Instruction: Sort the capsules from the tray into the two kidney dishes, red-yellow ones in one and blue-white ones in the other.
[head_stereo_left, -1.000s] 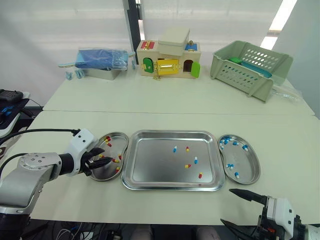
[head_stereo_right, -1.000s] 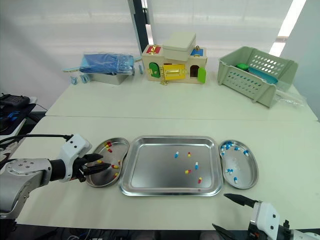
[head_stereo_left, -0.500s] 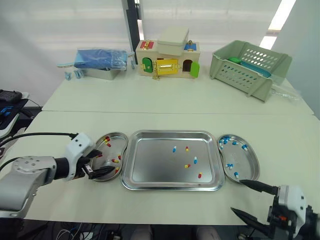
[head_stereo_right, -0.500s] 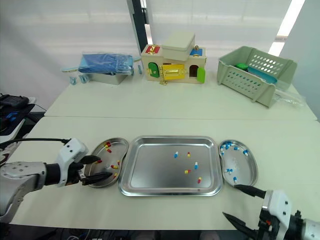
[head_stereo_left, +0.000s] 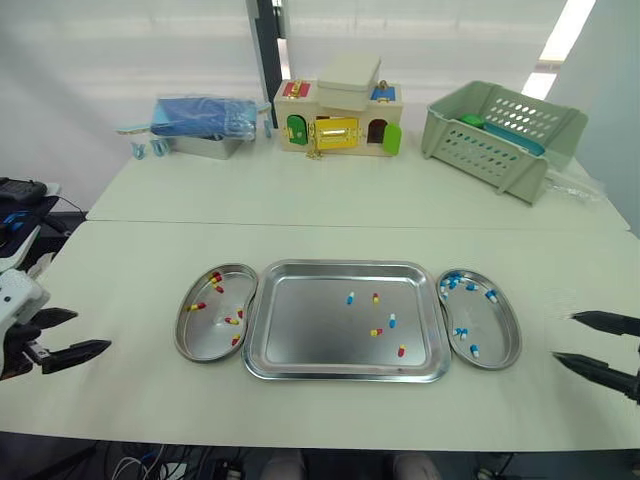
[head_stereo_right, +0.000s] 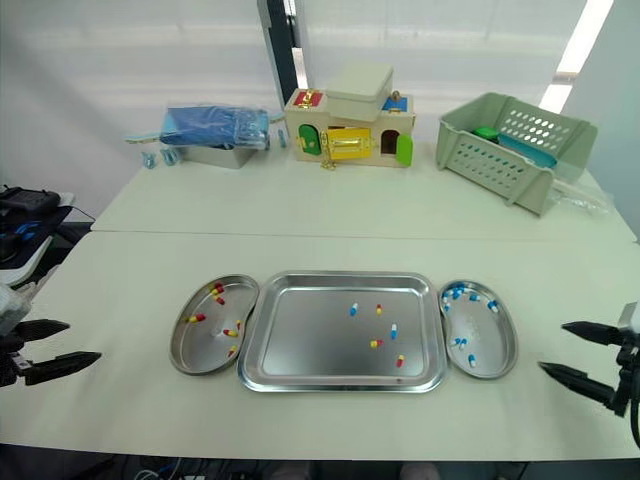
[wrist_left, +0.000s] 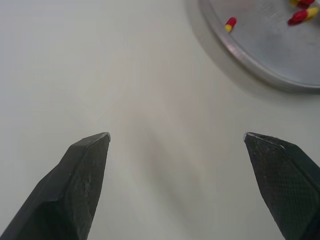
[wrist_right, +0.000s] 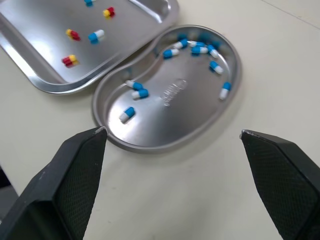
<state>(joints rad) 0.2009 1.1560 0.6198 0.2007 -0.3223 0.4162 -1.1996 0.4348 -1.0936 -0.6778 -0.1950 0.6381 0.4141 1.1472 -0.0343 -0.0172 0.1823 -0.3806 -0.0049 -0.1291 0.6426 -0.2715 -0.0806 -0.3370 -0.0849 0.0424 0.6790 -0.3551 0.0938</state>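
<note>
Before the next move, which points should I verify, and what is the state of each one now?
1. Left tool open and empty: ok.
2. Right tool open and empty: ok.
3. Tray emptied: not ok. Three red-yellow capsules and two blue-white capsules lie in it.
4. Left kidney dish holds only red-yellow ones: ok.
5. Right kidney dish holds only blue-white ones: ok.
6. Both tools apart from the tray and dishes: ok, each is out to its own side.
</note>
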